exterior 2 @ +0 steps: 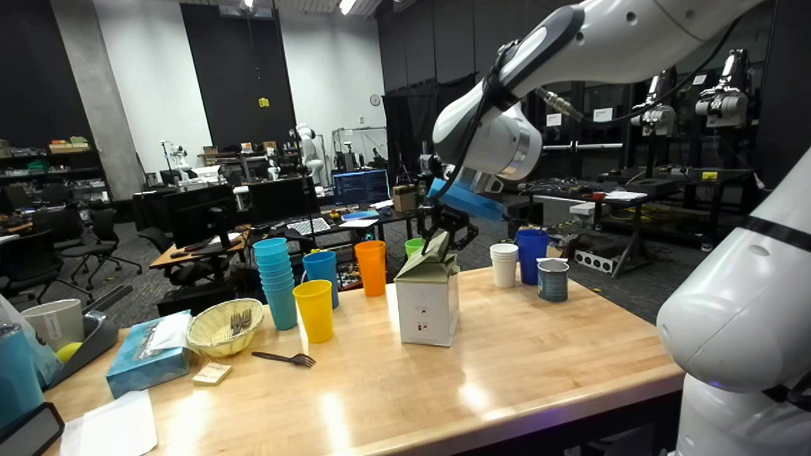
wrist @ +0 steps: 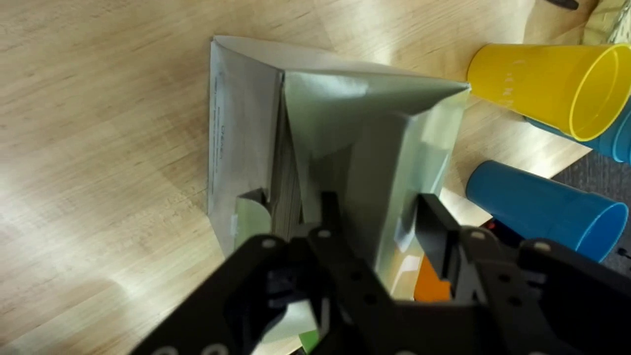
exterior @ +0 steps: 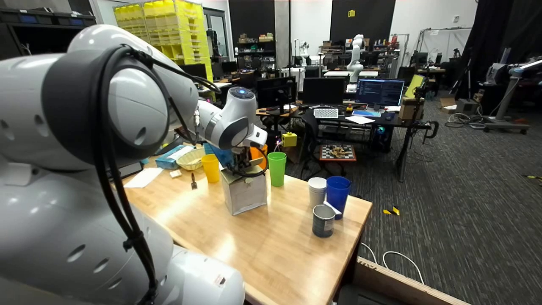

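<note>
A white cardboard box (exterior 2: 427, 310) is standing upright on the wooden surface (exterior 2: 393, 386), its pale green flaps (exterior 2: 419, 271) sticking up at the top. The end effector (wrist: 378, 202) is hanging right at the top of the box, its fingers spread apart and clasping nothing, while a raised flap is reaching between them; whether either finger is touching the cardboard cannot be told. Through a narrow gap beside that flap, the box is showing thin, closely packed edges, too dim to identify. In both exterior views, a green cup (exterior: 277, 168) and an orange cup (exterior 2: 370, 268) are standing near the box. To the left of the box in an exterior view, a yellow cup (exterior 2: 315, 310), a blue cup (exterior 2: 323, 275) and a stack of teal cups (exterior 2: 279, 285) are standing upright, the stack being farthest from the box. Farther left of the box, a woven basket (exterior 2: 222, 347) is holding forks (exterior 2: 241, 322), and a blue tissue box (exterior 2: 149, 364) is lying past it. To the right of the box, well apart, white nested cups (exterior 2: 504, 266), a dark blue cup (exterior 2: 531, 256) and an open-topped gray can (exterior 2: 553, 285) are clustering. Around the box, the surface is gleaming with bright reflections. Well beyond the box, dark carpet (exterior: 444, 203) is stretching across the room, where a monitor (exterior: 380, 92) is glowing and a chessboard (exterior: 337, 152) is bearing heaped pieces.
</note>
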